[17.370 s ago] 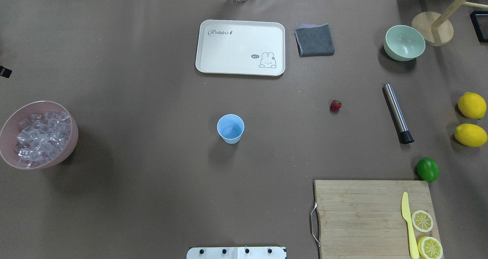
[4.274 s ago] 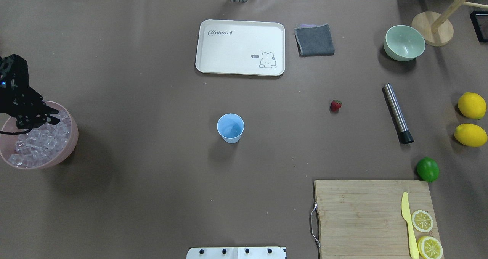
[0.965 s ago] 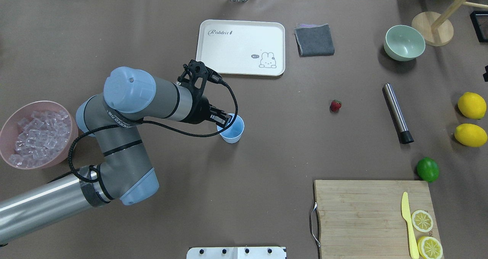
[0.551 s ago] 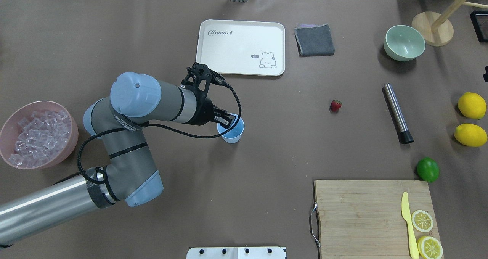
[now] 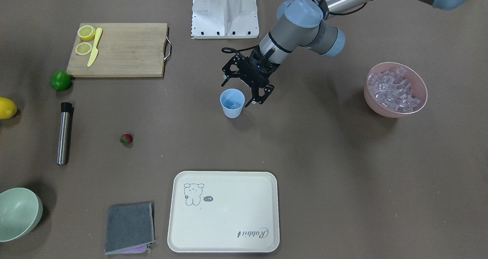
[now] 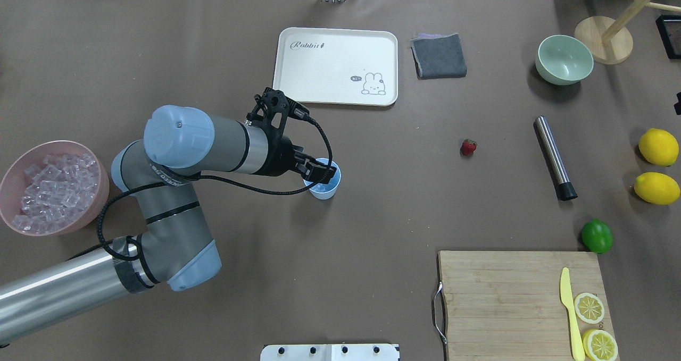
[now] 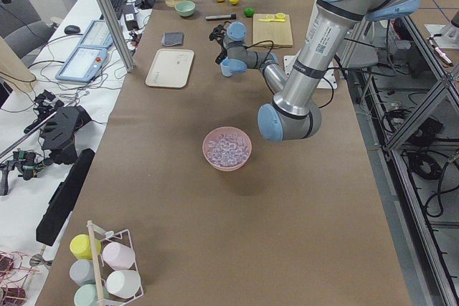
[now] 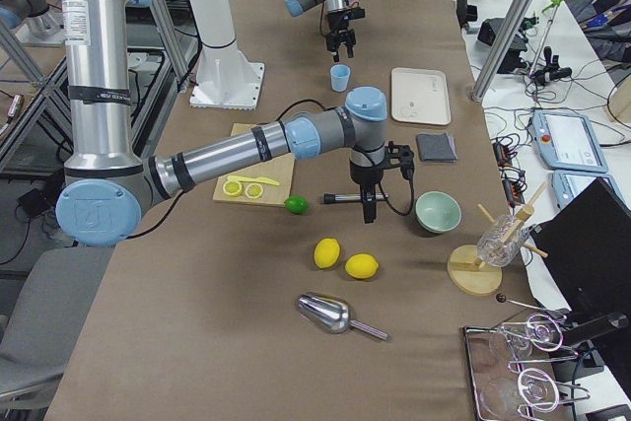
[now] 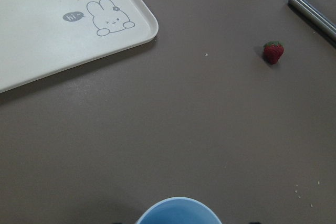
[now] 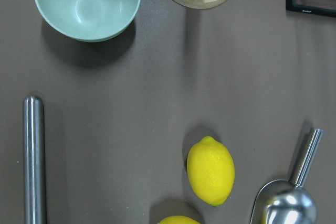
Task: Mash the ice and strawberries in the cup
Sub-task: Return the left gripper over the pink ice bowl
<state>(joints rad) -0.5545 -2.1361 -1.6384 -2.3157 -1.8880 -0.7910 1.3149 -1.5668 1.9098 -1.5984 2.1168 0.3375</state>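
Note:
The light-blue cup (image 5: pixel 232 103) stands mid-table, and one clear ice cube (image 5: pixel 233 106) lies in its bottom. My left gripper (image 5: pixel 239 92) hangs open just over the cup's (image 6: pixel 322 185) mouth with nothing between its fingers. More ice (image 6: pixel 52 190) fills the pink bowl (image 6: pixel 99 201) at the far left. The strawberry (image 6: pixel 468 147) lies alone on the table right of the cup and also shows in the left wrist view (image 9: pixel 273 52). My right gripper (image 8: pixel 370 206) hovers above the steel muddler; whether it is open or shut cannot be told.
A steel muddler (image 6: pixel 553 156) lies right of the strawberry. A cream tray (image 6: pixel 335 66), grey cloth (image 6: pixel 439 55) and green bowl (image 6: pixel 564 59) line the far side. Two lemons (image 6: pixel 658 147), a lime (image 6: pixel 597 236) and a cutting board (image 6: pixel 505 302) sit to the right.
The left arm came from the ice bowl to the cup. In the last second its gripper slid from the cup's left rim over the mouth, and its fingers stayed wide apart.

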